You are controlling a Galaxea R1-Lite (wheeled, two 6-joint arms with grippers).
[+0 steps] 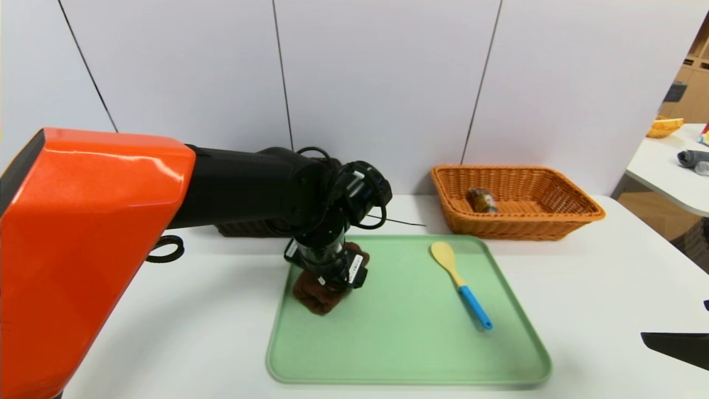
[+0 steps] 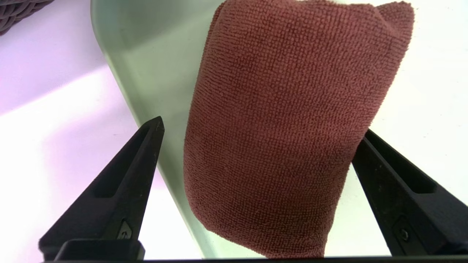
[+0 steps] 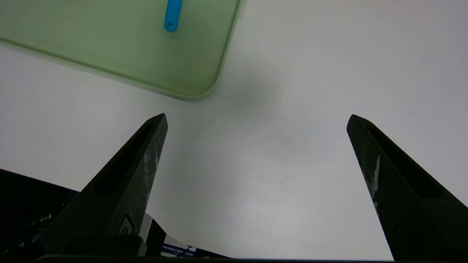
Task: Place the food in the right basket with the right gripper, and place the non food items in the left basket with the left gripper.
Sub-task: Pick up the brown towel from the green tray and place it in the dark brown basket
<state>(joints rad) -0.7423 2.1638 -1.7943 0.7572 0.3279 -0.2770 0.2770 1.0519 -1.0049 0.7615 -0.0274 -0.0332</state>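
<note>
The folded dark brown terry towel point(image 2: 285, 128) lies on the pale green rectangular tray point(image 1: 410, 332), at its far left corner, directly under the left hand point(image 1: 327, 271) and between that hand's two black pointed fingers. The pale yellow spoon with a blue handle point(image 1: 462, 285) lies on the same tray, to the right of the left hand and apart from it. The small oblong packet in shiny clear wrap point(image 1: 482, 200) rests inside the orange-tan woven wicker basket point(image 1: 520, 224), toward its left side, well apart from both hands. The dark brown woven wicker basket point(image 1: 249, 229) stands behind the left arm, mostly hidden by it

The packet has a pale label, too small to read; white stickers on the left hand carry dark print that cannot be made out

The left hand's fingers are wide apart, one on each side of the towel; one meets the towel's edge, the other is clear of it, so the towel is not clamped. The right hand point(image 3: 257, 118) is above the white desk point(image 1: 587, 310), near the tray's near right corner, its fingers wide apart and holding nothing
</note>
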